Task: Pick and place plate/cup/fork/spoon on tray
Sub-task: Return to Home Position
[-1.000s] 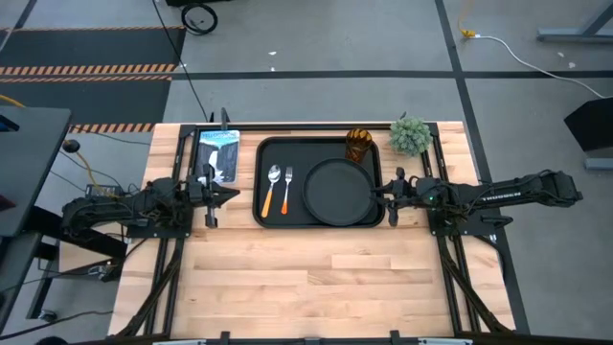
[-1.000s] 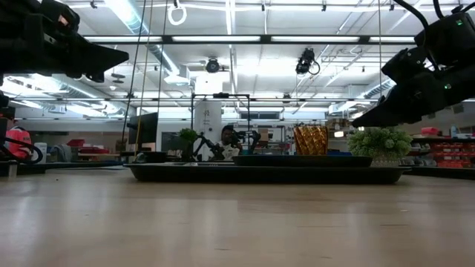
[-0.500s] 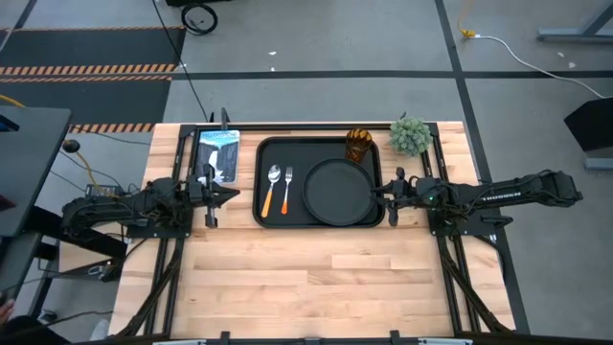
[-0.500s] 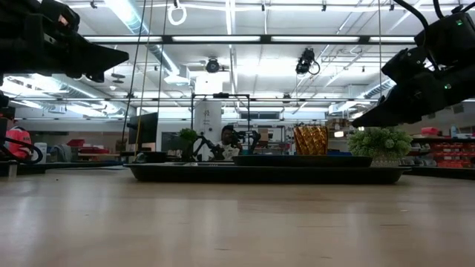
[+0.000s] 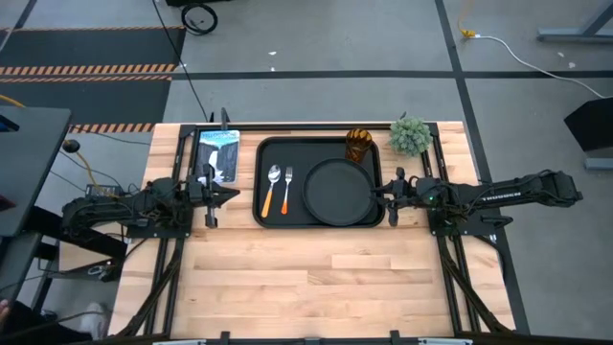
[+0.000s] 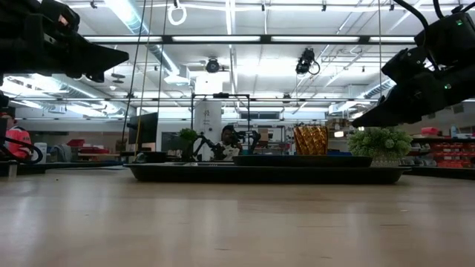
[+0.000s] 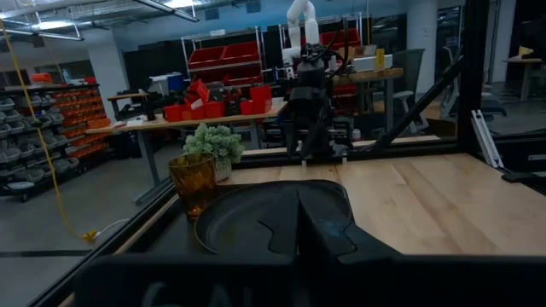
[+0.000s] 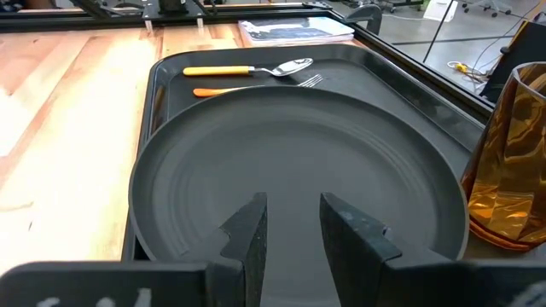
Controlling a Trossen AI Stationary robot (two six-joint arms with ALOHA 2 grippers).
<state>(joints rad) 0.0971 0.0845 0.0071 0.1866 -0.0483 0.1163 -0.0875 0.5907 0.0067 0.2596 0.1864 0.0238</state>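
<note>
- Tray (image 5: pixel 321 222): holds plate (image 5: pixel 337 192), cup (image 5: pixel 358 145), spoon (image 5: pixel 270 189), fork (image 5: pixel 286 189).
- Right tool (image 5: pixel 387 196): released, at tray's right edge.
- Left tool (image 5: pixel 222 195): left of tray; grip cannot be told.

1. A small green potted plant (image 5: pixel 410 135) stands near the upper right corner of the wooden table (image 5: pixel 316 278), right of centre in the high view.
2. A blue-and-white booklet (image 5: pixel 218 153) lies flat on the table, upper left of centre in the high view.
3. A black-and-orange striped floor mat (image 5: pixel 91 48) fills the upper left of the high view.
4. A white cable (image 5: pixel 522 50) runs across the grey floor at the upper right of the high view.
5. A dark wheel (image 5: pixel 200 16) sits at the top edge, left of centre.
6. Red storage bins (image 7: pixel 223 101) on shelves show in the upper middle of the left wrist view.
</note>
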